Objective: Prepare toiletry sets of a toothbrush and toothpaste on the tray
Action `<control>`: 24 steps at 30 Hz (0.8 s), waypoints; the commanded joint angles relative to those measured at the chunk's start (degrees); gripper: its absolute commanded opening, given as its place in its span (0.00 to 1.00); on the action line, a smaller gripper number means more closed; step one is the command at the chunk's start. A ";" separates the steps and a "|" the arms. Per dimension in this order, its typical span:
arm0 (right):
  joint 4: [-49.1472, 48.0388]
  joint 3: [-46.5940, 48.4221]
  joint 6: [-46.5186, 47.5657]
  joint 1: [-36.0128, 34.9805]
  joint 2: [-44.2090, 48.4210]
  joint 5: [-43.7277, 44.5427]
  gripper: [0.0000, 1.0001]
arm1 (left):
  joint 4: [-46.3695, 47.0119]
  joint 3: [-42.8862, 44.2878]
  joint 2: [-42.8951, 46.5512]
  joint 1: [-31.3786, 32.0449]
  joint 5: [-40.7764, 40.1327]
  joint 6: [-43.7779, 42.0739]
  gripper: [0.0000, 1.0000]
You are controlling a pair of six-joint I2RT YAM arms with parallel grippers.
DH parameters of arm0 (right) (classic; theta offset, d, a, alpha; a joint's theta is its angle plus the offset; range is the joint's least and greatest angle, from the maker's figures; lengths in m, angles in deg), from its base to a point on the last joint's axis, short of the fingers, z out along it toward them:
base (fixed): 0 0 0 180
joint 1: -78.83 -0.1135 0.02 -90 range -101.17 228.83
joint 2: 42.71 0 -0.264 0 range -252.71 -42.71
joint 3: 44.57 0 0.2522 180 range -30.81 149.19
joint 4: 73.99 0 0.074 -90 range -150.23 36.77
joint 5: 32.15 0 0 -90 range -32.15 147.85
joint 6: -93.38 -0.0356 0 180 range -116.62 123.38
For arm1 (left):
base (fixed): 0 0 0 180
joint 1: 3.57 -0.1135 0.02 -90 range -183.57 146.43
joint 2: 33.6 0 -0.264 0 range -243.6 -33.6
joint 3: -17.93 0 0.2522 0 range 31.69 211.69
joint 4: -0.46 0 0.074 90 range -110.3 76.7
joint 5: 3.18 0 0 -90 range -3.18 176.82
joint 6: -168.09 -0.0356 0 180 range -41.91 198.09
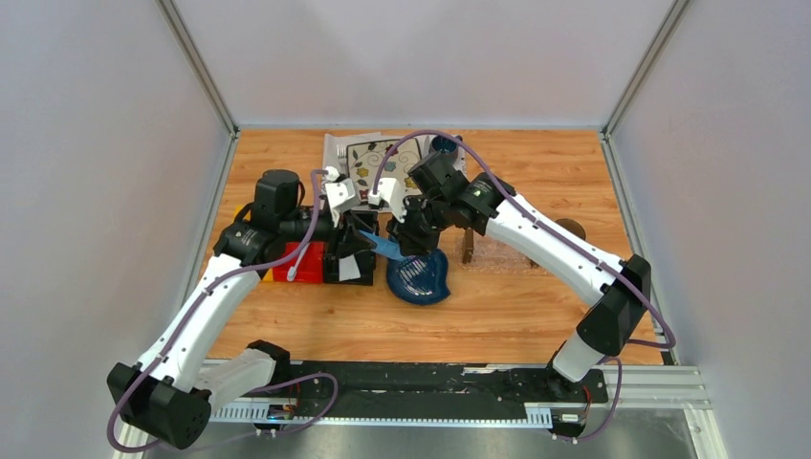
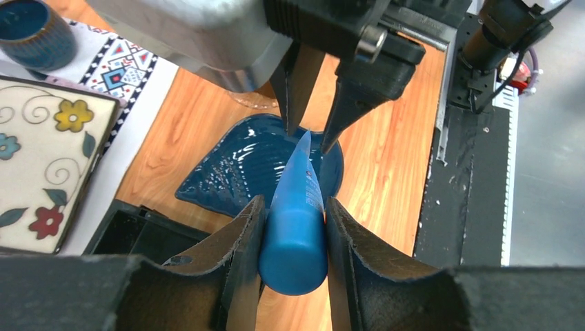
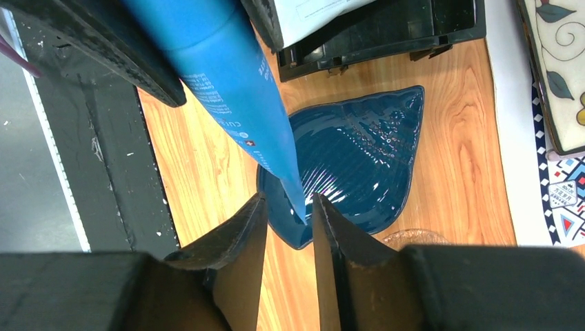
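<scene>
Over dish [image 2: 227,169] — left jaws grip toothpaste [image 2: 295,231], right jaws seemingly apart.

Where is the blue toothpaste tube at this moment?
In the top view the tube hangs mid-table over the blue dish, thick end clamped by the left gripper, flat tip between the right gripper's open jaws.

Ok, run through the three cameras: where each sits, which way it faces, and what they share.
Top external: fixed above and behind the bases, looking down on the table; both arms show whole.
Left wrist: on the left arm, looking along its own fingers, the left gripper clamped on the blue toothpaste, toward the right gripper.
Right wrist: faces the opposite way, down its own fingers at the tube's tip.
Shared: both wrist views show the toothpaste over the dark blue dish.
</scene>
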 commanded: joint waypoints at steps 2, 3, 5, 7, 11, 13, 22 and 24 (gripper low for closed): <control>-2.72 1.78 -2.15 1.13 2.92 1.39 0.35 | 7.26 -0.11 2.96 -0.99 -3.05 5.71 0.00; -3.16 1.78 -2.59 1.92 3.53 1.57 0.38 | 9.09 -0.55 3.23 -1.26 -4.28 6.59 0.00; -4.65 1.78 -4.51 3.50 4.06 1.48 0.41 | 11.47 -1.08 3.84 -2.74 -4.99 9.83 0.00; -6.84 1.78 -6.10 4.82 5.20 1.22 0.45 | 15.52 -1.26 4.20 -3.89 -5.43 13.95 0.00; -11.59 1.78 -11.19 10.08 7.66 -0.80 0.51 | 21.49 -0.64 5.16 -7.05 -5.96 21.17 0.00; -15.01 1.52 -14.71 12.29 9.33 -3.87 0.53 | 25.10 -0.47 5.51 -7.85 -5.79 25.81 0.00; -26.62 -2.08 -25.35 19.94 12.24 -19.17 0.64 | 41.70 0.94 4.55 -10.31 -1.31 46.48 0.00; -27.51 -2.52 -25.79 20.12 12.24 -21.71 0.66 | 45.57 0.94 4.46 -10.31 -0.16 50.86 0.00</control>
